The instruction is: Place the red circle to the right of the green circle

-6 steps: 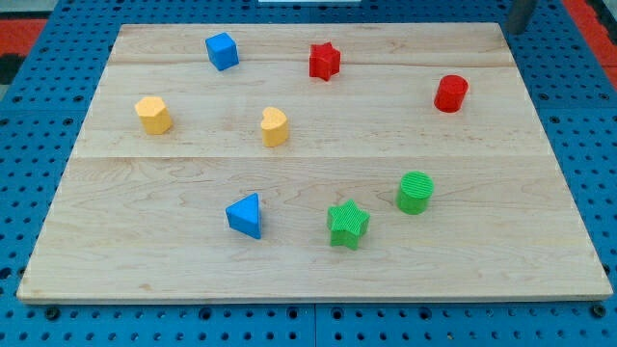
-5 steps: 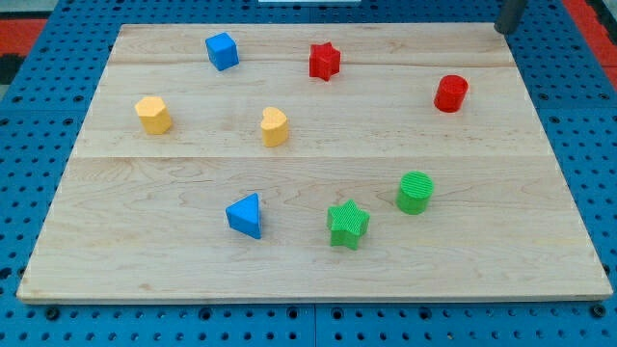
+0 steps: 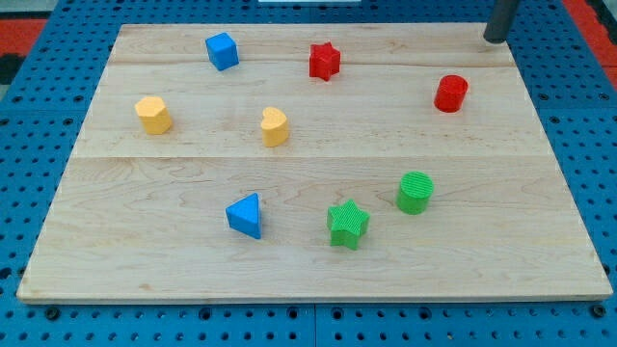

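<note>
1. Camera view: my tip (image 3: pixel 496 40) sits at the board's (image 3: pixel 174 270) top right corner, above and right of the red circle (image 3: pixel 450 93), clear of it; it is a bare rod, no claw.
2. The green circle (image 3: pixel 415 192) stands well below the red circle, with the green star (image 3: pixel 348 225) beside it.

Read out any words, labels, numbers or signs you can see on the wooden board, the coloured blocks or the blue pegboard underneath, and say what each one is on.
None: no readable text.
The light wooden board, the red cylinder block, the green cylinder block and the other blocks are unmarked.
The blue perforated base shows only holes.
My tip carries no label.
</note>
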Robot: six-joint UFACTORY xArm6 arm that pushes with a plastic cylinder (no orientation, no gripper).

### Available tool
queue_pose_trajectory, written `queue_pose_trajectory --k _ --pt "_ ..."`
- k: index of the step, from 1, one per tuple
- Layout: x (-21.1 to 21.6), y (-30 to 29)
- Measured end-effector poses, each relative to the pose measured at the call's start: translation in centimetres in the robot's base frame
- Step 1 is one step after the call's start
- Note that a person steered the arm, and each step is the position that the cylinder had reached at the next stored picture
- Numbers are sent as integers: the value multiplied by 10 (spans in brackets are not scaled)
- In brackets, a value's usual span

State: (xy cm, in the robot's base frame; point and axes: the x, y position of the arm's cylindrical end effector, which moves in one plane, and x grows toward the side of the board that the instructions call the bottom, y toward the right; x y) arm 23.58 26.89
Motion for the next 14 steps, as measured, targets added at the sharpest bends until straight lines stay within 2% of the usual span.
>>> queue_pose_trajectory --k 1,3,5,6,7,8,9,10,11,12,13,14 --pt "29 -44" --pt "60 -140" --pt "111 -189" --pt "128 -145" --pt "123 -124" --pt "122 -126" --pt "85 -152" --pt "60 -128" --pt "65 -59" --pt "104 -50" --pt "98 -94" --pt "94 -92"
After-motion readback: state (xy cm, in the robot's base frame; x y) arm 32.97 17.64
